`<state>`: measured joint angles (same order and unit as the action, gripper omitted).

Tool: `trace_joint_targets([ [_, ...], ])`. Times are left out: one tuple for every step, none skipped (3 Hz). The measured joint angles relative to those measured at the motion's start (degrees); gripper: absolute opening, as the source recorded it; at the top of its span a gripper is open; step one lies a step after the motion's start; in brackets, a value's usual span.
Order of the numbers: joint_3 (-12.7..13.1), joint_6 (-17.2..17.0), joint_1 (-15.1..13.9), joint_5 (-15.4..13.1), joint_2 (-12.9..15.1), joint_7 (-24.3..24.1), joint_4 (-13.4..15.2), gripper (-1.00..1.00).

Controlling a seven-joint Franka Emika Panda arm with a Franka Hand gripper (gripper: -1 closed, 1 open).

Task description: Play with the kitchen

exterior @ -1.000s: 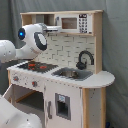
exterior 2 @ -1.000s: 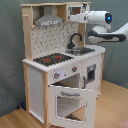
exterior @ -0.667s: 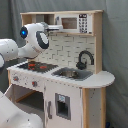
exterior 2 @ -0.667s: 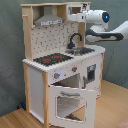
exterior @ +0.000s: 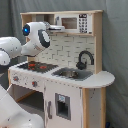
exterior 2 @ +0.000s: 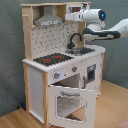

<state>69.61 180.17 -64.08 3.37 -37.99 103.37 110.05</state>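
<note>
The kitchen [exterior: 75,85] is a tall toy of pale wood and white panels, seen in both exterior views. Its red-ringed black hob [exterior 2: 52,59] lies beside a sink with a black faucet [exterior 2: 75,39]. A grey hood [exterior 2: 48,21] hangs under the top shelf. The windowed oven door [exterior 2: 67,102] hangs open, swung out sideways. My gripper [exterior 2: 68,17] is up high, just off the hood's edge on the second exterior view's right, above the sink. In the first exterior view my gripper [exterior: 56,27] reaches under the top shelf, beside the microwave panel [exterior: 75,23].
My white arm [exterior: 20,47] fills the first exterior view's left, over the hob's side. A grey curtain [exterior 2: 10,60] stands behind the kitchen. A wooden floor [exterior 2: 107,107] lies in front of the open oven door.
My gripper has edged slightly closer to the hood. The kitchen and its oven door have not moved.
</note>
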Motion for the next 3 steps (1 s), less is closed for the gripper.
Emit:
trace_joint_targets([
  [2.04,-0.14,-1.95,0.0,0.36,-0.02,-1.98,1.0],
  [2.08,-0.14,-1.95,0.0,0.36,-0.02,-1.99,-1.0],
  [-3.29,-0.18,4.3,-0.02,0.28,1.17,1.93,-1.0],
])
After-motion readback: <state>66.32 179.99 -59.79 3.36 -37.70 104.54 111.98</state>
